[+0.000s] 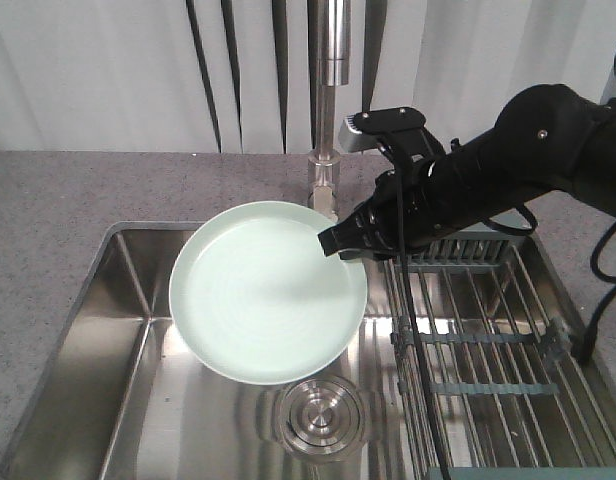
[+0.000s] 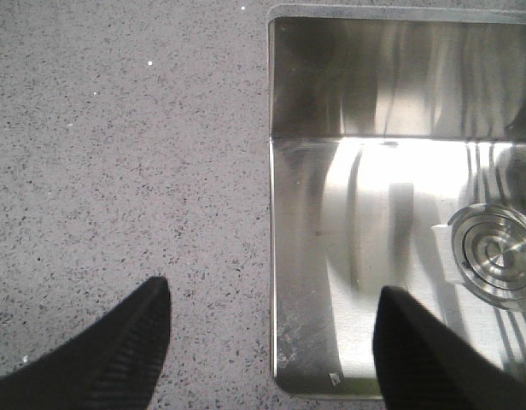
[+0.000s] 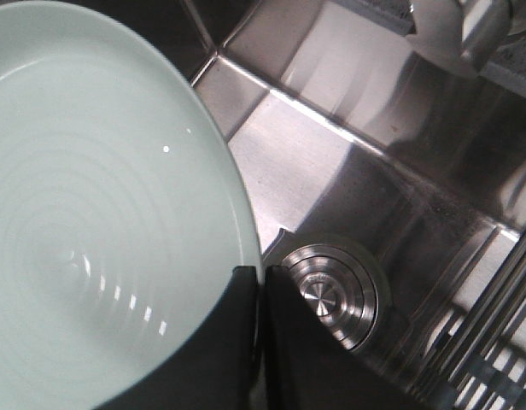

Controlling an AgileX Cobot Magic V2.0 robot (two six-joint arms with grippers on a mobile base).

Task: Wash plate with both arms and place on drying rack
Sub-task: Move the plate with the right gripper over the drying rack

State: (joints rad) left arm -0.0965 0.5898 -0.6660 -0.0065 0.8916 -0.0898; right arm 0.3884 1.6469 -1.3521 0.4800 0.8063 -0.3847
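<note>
The right arm (image 1: 508, 160) has its jaws clenched on the rim of the plate (image 1: 268, 290), holding it raised over the sink (image 1: 128, 300) near the faucet (image 1: 330, 60), probably so water can reach it and run off; the drying rack (image 1: 488, 340) sits just beside. The left arm (image 2: 118, 354) has its jaws released and empty over the surface (image 2: 118, 128) at the sink's edge; no writing is legible anywhere.

Kitchen sink station. Evidence: stainless steel sink (image 1: 88, 370) recessed in a speckled grey stone worktop (image 1: 68, 200); steel tap (image 1: 328, 100) at the far edge; round drain strainer (image 1: 318, 418) near; drying rack (image 1: 488, 340) of metal rods across the sink's right side. Pale curtains (image 1: 88, 70) close off the far side
</note>
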